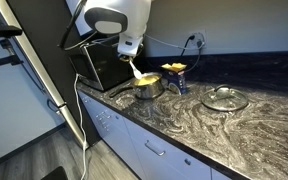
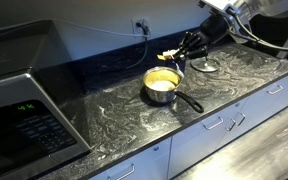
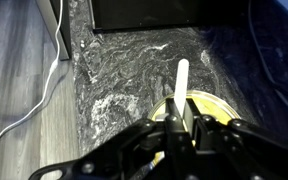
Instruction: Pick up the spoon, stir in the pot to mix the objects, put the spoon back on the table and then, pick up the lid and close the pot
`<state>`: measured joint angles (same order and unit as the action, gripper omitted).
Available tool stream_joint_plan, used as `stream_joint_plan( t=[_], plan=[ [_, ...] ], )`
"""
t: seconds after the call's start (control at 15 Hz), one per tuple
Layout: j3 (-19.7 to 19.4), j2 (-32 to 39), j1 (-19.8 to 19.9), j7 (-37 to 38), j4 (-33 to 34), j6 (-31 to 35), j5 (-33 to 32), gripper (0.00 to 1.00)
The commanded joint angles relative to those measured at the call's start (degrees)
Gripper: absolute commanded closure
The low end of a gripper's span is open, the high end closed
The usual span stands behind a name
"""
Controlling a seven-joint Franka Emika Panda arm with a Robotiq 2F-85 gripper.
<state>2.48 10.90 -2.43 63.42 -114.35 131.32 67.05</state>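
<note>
My gripper is shut on the spoon, a slender white handle that sticks out between the jaws in the wrist view. The gripper hangs over the near rim of the shiny steel pot, which stands on the dark marbled table. The yellow objects fill the pot, whose long handle points toward the table's front edge. The spoon's bowl is hidden behind the jaws. The glass lid lies flat on the table beside the pot and also shows in an exterior view.
A black microwave stands close behind the pot. A blue box with a yellow top stands next to the pot. A large microwave fills the table's far end. Cables run along the wall and down over the floor.
</note>
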Motion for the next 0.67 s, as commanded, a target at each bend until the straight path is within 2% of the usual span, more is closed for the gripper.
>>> stream_joint_plan(
  t=[0.0, 0.6],
  plan=[
    [0.6, 4.2, -1.1, 0.1, 4.8, 3.4, 5.6, 0.97],
    [0.6, 17.5, -2.3, -1.9, 15.8, 7.4, 6.3, 0.97]
  ],
)
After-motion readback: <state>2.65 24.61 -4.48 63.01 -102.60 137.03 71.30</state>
